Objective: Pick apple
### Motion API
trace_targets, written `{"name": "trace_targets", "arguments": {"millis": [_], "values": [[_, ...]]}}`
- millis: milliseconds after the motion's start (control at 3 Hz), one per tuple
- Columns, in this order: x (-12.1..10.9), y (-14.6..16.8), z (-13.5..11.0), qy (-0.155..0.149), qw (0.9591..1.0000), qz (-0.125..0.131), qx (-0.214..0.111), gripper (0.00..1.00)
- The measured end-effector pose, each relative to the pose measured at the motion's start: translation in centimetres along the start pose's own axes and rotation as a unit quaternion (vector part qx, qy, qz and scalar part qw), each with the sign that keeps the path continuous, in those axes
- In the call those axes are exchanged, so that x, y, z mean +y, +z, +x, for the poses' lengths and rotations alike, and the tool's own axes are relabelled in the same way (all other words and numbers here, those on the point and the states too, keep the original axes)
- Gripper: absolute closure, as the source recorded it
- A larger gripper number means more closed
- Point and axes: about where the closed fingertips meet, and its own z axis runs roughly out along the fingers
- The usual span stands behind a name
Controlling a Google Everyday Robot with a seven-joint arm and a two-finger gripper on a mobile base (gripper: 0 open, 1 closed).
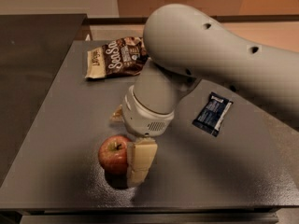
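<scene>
The apple [112,153], red with a yellowish patch by its dark stem, sits on the dark grey table [56,125] near the front edge. My gripper [128,140] hangs from the large grey arm directly over and beside it. One cream finger [140,161] stands against the apple's right side, reaching down to the table. The tip of the other finger [117,115] shows just behind the apple, to its upper left. The jaws stand apart and open, with the apple resting on the table at their left edge.
A brown and white snack bag [117,57] lies at the back of the table. A small dark blue packet [213,114] lies to the right of the arm. The table's front edge runs just below the apple.
</scene>
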Motion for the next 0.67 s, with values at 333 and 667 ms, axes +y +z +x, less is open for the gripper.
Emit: {"name": "trace_targets", "arguments": {"millis": [333,667], "values": [[0.0,0.1,-0.7,-0.005,0.9999,-0.005,-0.007,0.42],[0.0,-0.6,-1.9,-0.012,0.9998,-0.005,-0.017,0.65]]}}
